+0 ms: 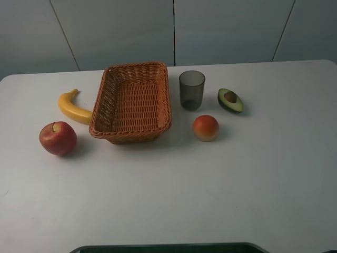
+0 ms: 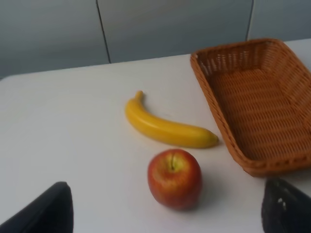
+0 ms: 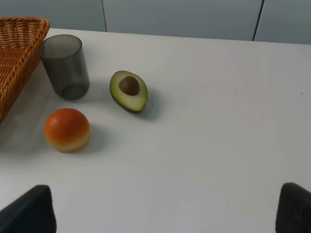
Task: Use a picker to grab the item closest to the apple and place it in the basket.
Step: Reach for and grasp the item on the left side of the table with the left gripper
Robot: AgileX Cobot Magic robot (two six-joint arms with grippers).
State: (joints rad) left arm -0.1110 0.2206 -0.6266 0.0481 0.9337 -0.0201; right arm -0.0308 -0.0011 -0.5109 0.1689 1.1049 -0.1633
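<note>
A red apple (image 1: pixel 58 138) (image 2: pixel 174 178) lies at the table's left front. The yellow banana (image 1: pixel 73 107) (image 2: pixel 167 127) is just behind it, between the apple and the woven basket (image 1: pixel 131 133) (image 2: pixel 252 92). The basket holds nothing. Neither arm shows in the exterior high view. In the left wrist view my left gripper (image 2: pixel 165 217) is open, its dark fingertips (image 2: pixel 46 211) spread wide on the near side of the apple, apart from it. The right gripper (image 3: pixel 163 209) is open too, well short of the orange-red fruit (image 3: pixel 67 129).
Right of the basket stand a dark translucent cup (image 1: pixel 191 90) (image 3: pixel 65 66), a halved avocado (image 1: pixel 230 100) (image 3: pixel 129 91) and the orange-red fruit (image 1: pixel 206 128). A grey panelled wall rises behind the white table (image 1: pixel 210 195).
</note>
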